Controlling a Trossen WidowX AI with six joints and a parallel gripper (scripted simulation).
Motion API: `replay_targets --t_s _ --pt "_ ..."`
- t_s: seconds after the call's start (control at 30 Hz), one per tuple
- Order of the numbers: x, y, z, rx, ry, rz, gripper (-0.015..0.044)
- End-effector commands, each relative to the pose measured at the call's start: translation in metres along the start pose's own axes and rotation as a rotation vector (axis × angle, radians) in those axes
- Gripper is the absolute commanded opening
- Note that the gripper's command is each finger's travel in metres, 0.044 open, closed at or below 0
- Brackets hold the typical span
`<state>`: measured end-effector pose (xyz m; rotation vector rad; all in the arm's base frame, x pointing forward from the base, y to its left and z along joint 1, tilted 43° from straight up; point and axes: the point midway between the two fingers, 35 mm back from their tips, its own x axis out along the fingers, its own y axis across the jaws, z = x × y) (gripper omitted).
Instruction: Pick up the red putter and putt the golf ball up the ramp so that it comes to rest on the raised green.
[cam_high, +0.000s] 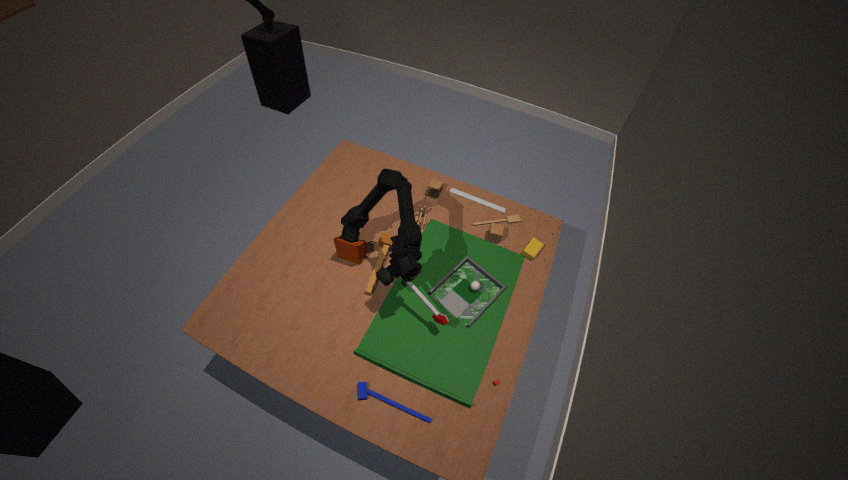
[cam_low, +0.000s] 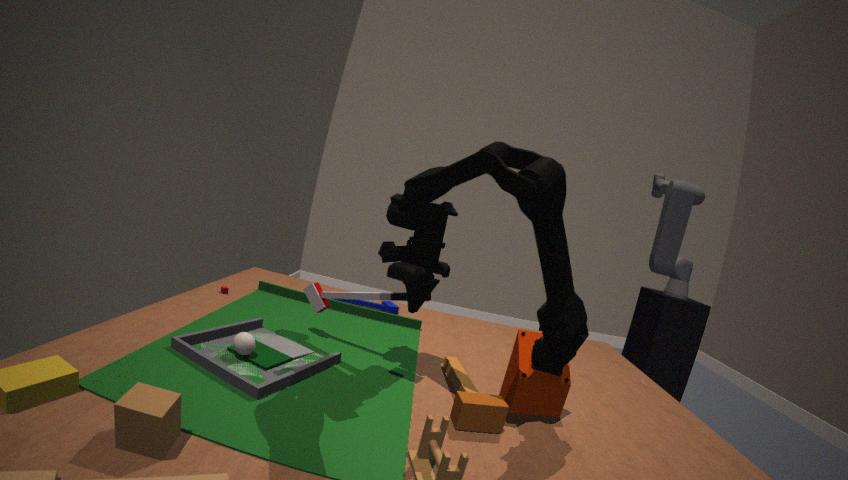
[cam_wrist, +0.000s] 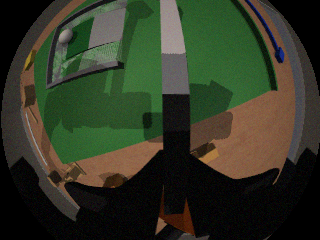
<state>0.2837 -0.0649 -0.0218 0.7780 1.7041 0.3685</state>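
The red putter has a red and white head and a light shaft with a dark grip; its shaft runs up the middle of the wrist view. My gripper is shut on the putter's grip, and the head hangs above the green mat. The white golf ball is at the dark raised green, by the edge away from the grey ramp. It has moved, but whether it still moves cannot be told.
A low grey wall surrounds the green, open at the ramp. A blue putter lies beyond the mat. A yellow block and wooden blocks stand around it.
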Motion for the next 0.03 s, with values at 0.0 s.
replay_targets --t_s 0.0 --pt "0.0001 -0.0004 0.0007 0.002 -0.003 0.0 0.0"
